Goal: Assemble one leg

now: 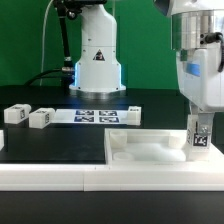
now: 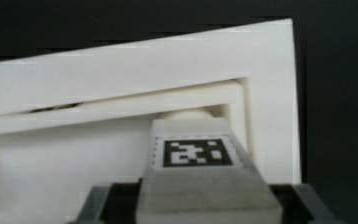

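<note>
End effector: down at about 4 o'clock in the exterior view, the end effector [image 1: 200, 137] is clamped on the leg [image 1: 199, 139], one finger on each side of it.

Leg in hand: upright, tag facing us, sitting right at the corner of the board [image 1: 150, 152] on the exterior view's right. The wrist view shows the leg [image 2: 197, 160] pinched between the dark fingers [image 2: 108, 200] with the board's [image 2: 140, 75] pale edge just beyond it.

Seated or not: can't tell. Neither view shows whether the leg's base is in a socket or only resting on the board.

Step in hand, my read: fitting this leg into the corner socket.

Doing it well: keep the leg plumb, centre it over the socket, press straight down and twist gently. A tilt now could jam it or skid the board on the surface [image 1: 60, 140].

Risk: the tall corner leaves little room, so a sideways nudge may knock the leg off line.

Count, legs: four in sight. One is held, two loose ones lie at 9 o'clock, the far one [image 1: 17, 115] and the near one [image 1: 41, 118], and another loose one is at the right end of the marker board.

Count, boards: one.

Count, marker board: one marker board [image 1: 97, 115], flat near 12 o'clock, in front of the arm's base [image 1: 97, 68].
</note>
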`<state>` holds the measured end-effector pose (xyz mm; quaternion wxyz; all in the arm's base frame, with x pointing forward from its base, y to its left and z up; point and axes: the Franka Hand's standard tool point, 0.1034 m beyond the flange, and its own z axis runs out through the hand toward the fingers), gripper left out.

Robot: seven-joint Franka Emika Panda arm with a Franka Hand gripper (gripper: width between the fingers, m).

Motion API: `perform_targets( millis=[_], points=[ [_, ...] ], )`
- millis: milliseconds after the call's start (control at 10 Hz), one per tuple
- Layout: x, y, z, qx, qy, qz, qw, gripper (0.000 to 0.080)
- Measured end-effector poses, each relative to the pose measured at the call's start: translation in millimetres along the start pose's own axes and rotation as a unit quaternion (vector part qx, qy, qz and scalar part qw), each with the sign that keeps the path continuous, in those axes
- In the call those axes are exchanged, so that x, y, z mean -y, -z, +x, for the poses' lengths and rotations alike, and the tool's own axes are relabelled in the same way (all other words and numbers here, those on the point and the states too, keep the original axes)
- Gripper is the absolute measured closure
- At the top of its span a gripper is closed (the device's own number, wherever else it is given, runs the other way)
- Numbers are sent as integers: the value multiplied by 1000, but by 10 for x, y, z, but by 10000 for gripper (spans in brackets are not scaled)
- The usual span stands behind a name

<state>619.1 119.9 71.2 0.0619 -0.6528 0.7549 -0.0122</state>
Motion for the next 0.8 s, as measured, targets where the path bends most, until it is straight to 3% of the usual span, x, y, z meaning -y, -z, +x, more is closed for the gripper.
perform_targets(
  millis=[100,200,300,400,600,800],
  points=[
    [0,0,-2,0,7,0,1000,440],
    [0,0,-1,0,28,0,1000,440],
    [2,0,0,0,54,0,999,223],
    [3,0,4,0,84,1,996,172],
    [-5,-2,-14,0,197,0,980,156],
    [-9,-3,-29,0,227,0,974,151]
  ],
)
